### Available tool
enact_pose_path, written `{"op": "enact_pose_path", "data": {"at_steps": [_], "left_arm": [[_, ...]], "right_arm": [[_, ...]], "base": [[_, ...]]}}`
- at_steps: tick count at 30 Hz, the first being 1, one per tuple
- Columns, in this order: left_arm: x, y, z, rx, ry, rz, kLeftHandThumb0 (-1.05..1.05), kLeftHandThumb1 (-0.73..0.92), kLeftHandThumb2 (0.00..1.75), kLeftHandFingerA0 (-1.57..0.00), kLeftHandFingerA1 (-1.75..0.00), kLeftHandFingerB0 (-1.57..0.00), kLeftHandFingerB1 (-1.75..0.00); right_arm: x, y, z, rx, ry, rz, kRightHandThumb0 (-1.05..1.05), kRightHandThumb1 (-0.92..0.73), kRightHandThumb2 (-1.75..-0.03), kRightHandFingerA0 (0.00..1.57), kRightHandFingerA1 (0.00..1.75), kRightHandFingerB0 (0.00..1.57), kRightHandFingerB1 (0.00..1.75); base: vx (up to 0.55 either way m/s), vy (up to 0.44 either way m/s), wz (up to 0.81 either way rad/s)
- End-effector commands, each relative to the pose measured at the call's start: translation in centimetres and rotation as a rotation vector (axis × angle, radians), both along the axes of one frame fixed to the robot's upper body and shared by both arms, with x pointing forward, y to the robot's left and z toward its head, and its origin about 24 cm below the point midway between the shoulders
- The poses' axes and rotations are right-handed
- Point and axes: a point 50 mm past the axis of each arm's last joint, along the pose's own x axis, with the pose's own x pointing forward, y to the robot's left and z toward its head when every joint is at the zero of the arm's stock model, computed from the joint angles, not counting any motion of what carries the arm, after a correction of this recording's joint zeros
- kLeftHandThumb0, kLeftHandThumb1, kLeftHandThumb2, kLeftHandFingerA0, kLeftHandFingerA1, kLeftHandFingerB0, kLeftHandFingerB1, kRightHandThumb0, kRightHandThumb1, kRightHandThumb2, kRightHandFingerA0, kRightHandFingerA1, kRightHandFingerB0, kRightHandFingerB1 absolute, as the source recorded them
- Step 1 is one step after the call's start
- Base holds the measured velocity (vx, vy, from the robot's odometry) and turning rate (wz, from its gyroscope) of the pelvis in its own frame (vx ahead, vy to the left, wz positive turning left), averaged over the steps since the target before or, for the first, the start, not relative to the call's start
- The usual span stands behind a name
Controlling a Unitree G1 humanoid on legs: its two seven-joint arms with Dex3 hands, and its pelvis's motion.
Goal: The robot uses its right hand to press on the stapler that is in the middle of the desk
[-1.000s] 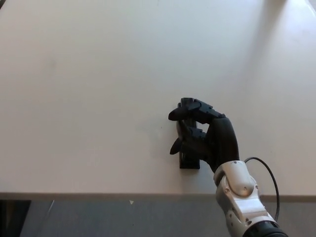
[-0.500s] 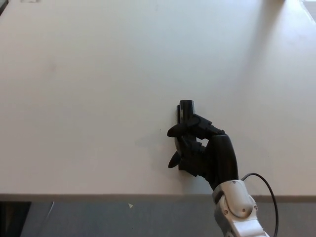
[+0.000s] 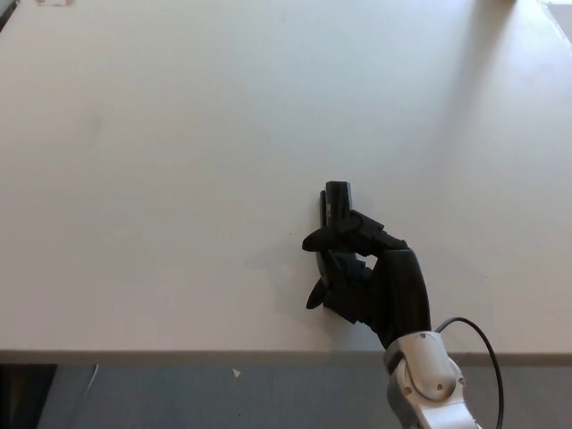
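Black stapler (image 3: pixel 338 204) laid lengthwise near desk (image 3: pixel 161 179) near edge, right of centre. Right hand (image 3: pixel 362 268) curled over its near half, fingers (image 3: pixel 357 231) bent down on top for pressing, nothing gripped.

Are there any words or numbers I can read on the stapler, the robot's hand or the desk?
None can be read.
Stapler: plain black, no label showing.
Right hand: black, no writing visible.
Desk: bare white, no marks that read as text.
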Motion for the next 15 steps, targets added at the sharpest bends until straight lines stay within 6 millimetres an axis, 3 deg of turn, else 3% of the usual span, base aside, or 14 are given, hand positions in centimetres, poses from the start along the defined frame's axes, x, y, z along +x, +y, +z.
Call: {"op": "enact_pose_path", "data": {"at_steps": [1,7,15], "left_arm": [[6.0,0.5,2.5,0.044,-0.184,-0.08,-0.44,0.92,1.03,0.0,-0.27,0.0,-0.26],[9.1,0.4,3.6,0.044,-0.251,-0.078,-0.44,0.92,1.03,0.0,-0.27,0.0,-0.26],[11.3,0.6,4.9,0.046,-0.31,-0.065,-0.44,0.92,1.03,0.0,-0.27,0.0,-0.26]], "right_arm": [[-4.0,0.9,-8.1,-0.11,0.627,0.019,-0.15,-0.78,-0.71,1.16,1.32,0.75,1.18],[-1.2,0.7,-5.9,-0.11,0.561,0.01,-0.15,-0.78,-0.71,1.16,1.32,0.75,1.18],[1.0,0.9,-3.7,-0.113,0.504,0.013,-0.15,-0.78,-0.71,1.16,1.32,0.75,1.18]], "base": [[0.0,0.0,0.0],[0.0,0.0,0.0],[0.0,0.0,0.0]]}}
